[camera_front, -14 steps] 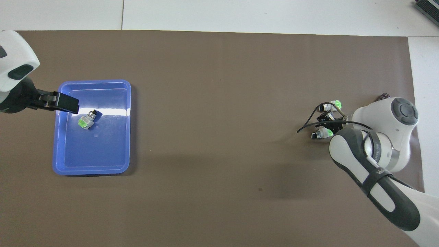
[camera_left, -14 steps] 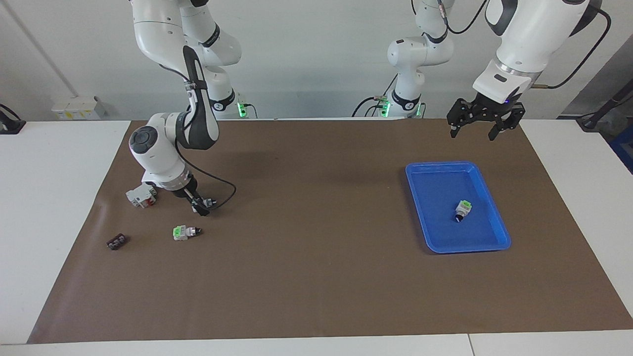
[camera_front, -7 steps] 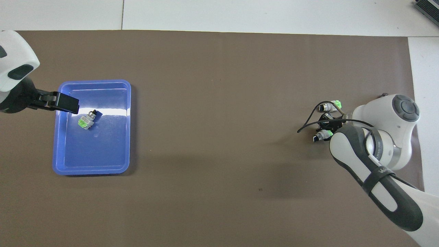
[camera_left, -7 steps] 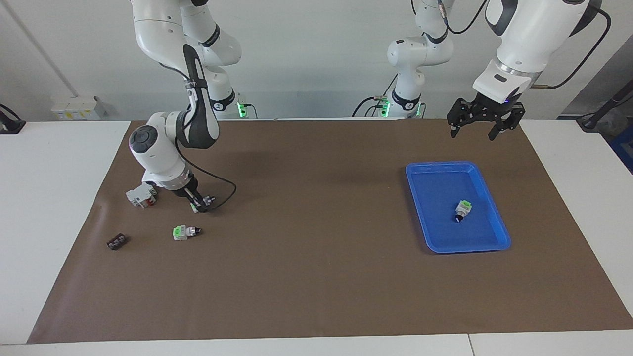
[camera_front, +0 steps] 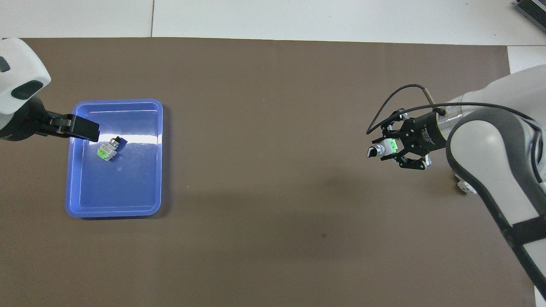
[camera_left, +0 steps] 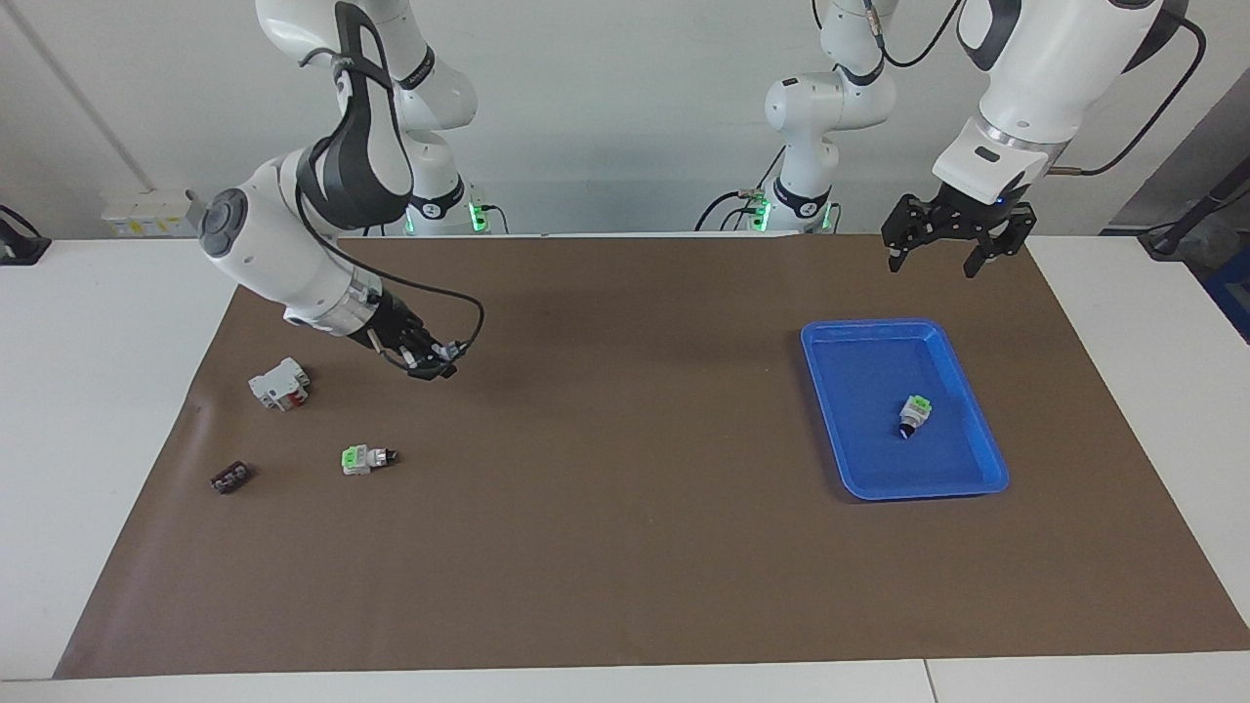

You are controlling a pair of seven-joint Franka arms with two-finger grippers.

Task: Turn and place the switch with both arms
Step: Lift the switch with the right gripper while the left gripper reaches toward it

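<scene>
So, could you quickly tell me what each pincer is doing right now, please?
Right pincer: closed on a switch, raised over the mat.
Left pincer: open, holding nothing, waiting in the air near the blue tray.

Wall: plain pale grey-white wall rising at the robots' end of the table.
Table: flat white tabletop, seams visible between its panels.
Covering: large matte brown rectangular mat across most of the tabletop.
Light: soft and even, with faint blurred shadows on the mat.
</scene>
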